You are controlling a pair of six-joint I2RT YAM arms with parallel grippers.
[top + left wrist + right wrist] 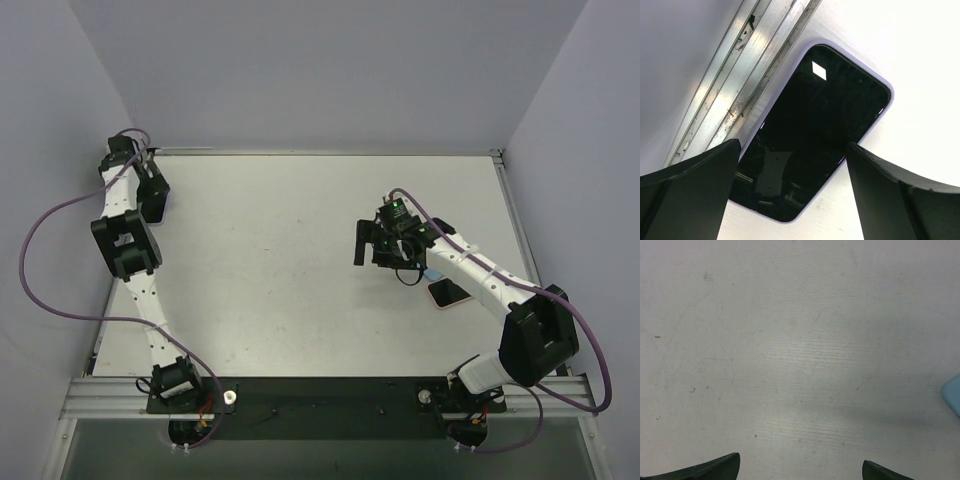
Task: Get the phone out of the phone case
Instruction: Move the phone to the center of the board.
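Note:
In the left wrist view a phone [815, 130] with a black screen lies face up in a lavender case [886, 100], right beside the metal rail [740, 65]. My left gripper [792, 145] is open, one finger on each side of the phone's near end, not closed on it. In the top view this gripper [152, 195] is at the far left table edge and hides part of that phone. My right gripper [368, 248] is open and empty over bare table [800, 460]. A second dark-screened phone in a pink case [448, 293] lies under the right forearm.
A small light blue object [432, 272] lies by the right wrist and shows at the right wrist view's edge [952, 397]. Metal rails run along the table's left [110, 300] and far [320, 152] edges. Grey walls enclose three sides.

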